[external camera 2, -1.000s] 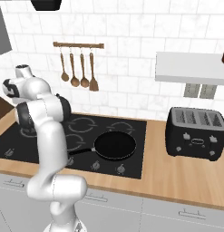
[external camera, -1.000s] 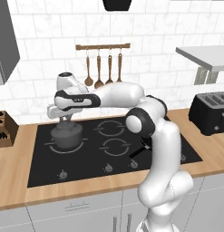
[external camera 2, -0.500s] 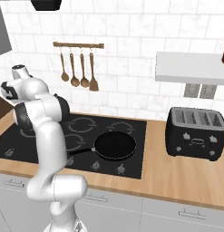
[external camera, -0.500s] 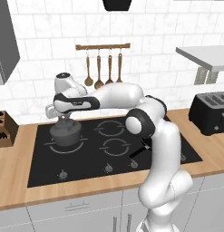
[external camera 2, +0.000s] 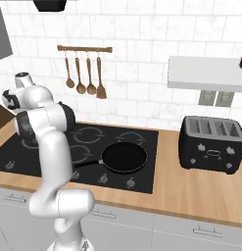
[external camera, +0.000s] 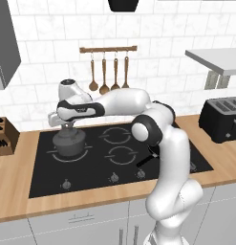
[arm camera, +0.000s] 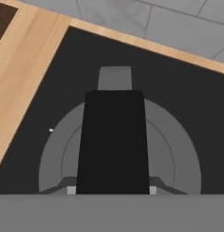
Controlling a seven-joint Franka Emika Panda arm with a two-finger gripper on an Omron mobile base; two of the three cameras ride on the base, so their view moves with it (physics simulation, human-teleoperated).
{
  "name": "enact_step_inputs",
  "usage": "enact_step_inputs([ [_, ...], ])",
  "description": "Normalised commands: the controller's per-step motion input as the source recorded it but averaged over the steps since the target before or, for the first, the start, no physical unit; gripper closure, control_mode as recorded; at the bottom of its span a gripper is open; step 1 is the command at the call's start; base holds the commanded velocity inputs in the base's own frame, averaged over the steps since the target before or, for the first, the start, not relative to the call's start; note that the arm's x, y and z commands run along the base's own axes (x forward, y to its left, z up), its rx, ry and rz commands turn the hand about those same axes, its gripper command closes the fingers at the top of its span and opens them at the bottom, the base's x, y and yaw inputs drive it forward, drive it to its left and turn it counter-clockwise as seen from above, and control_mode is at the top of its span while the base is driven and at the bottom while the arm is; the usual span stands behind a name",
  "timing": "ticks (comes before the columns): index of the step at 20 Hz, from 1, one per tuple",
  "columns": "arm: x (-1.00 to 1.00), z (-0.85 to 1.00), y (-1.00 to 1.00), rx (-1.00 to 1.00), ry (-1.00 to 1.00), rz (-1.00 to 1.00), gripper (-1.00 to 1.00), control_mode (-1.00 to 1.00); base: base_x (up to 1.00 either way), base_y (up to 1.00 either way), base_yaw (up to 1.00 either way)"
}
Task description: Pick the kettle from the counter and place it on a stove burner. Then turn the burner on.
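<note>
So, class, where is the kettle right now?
In the left base view the kettle sits on the stove burner at the hob's left, held by the gripper.

The kettle point(external camera: 68, 142) looks like dull dark grey metal, its handle point(arm camera: 114, 140) a flat matt black. Beneath it the cooktop point(external camera: 114, 158) is smooth black glass (faintly glossy). The counter point(external camera: 14, 182) reads as pale smooth wood. At two o'clock from the kettle hang wooden spoons point(external camera: 109, 76) against glazed white tile point(external camera: 153, 28).
</note>
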Motion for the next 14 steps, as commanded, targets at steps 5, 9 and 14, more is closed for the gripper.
enact_step_inputs([
  [5,-0.08,-0.17,0.00,0.00,0.00,-0.01,1.00,-1.00,0.00,0.00,0.00],
  [9,0.00,0.00,0.00,0.00,0.00,0.00,-1.00,-1.00,0.00,0.00,0.00],
  [14,0.00,0.00,0.00,0.00,0.00,0.00,-1.00,-1.00,0.00,0.00,0.00],
])
